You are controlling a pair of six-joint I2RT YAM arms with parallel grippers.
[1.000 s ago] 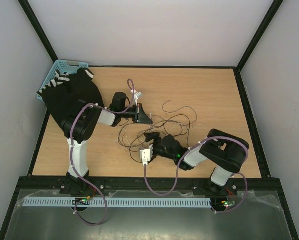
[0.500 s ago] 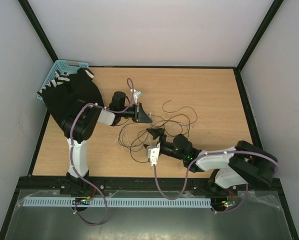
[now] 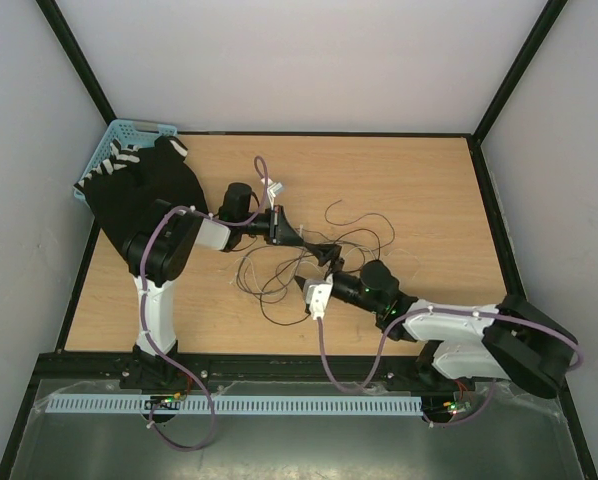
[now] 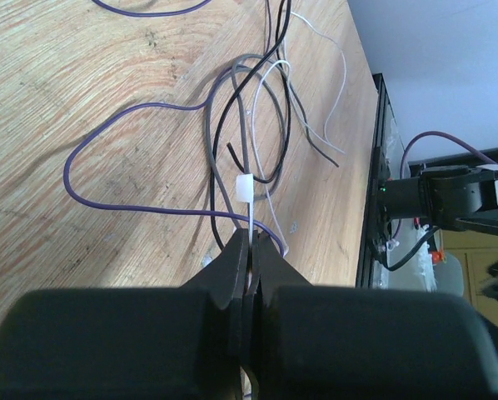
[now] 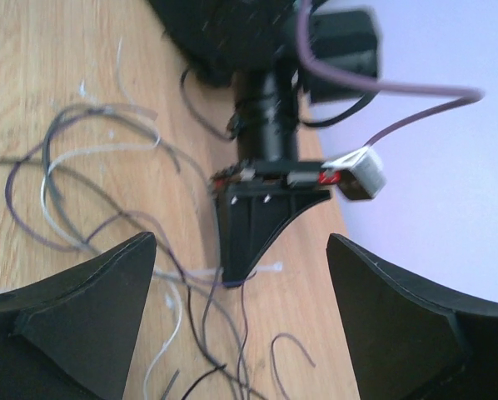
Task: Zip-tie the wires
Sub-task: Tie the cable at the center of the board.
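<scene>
The light wooden table (image 3: 429,180) carries a loose tangle of thin wires (image 3: 351,240) near its middle, and everything here is placed from that tangle. Well to its left in the overhead view lies a black cloth with white stripes (image 3: 139,195). The cloth covers part of a blue plastic basket (image 3: 114,135), so only the basket's far corner shows. The right arm (image 3: 459,330) reaches in from the tangle's near right side; a second ago it was folded back, and it has since lifted and drawn its elbow back. The left arm (image 3: 169,245) has not moved. The right gripper (image 3: 317,268) hangs over the tangle's middle with its jaws spread wide on nothing, wider than before. The left gripper (image 4: 251,250) is clamped tight on the tail of a thin white plastic zip tie (image 4: 245,188), whose small square head sticks out free. The tail vanishes between the closed fingers. From above the tie is too small to make out. The right wrist view is blurred. Up close the strands are black, grey, white and purple.
</scene>
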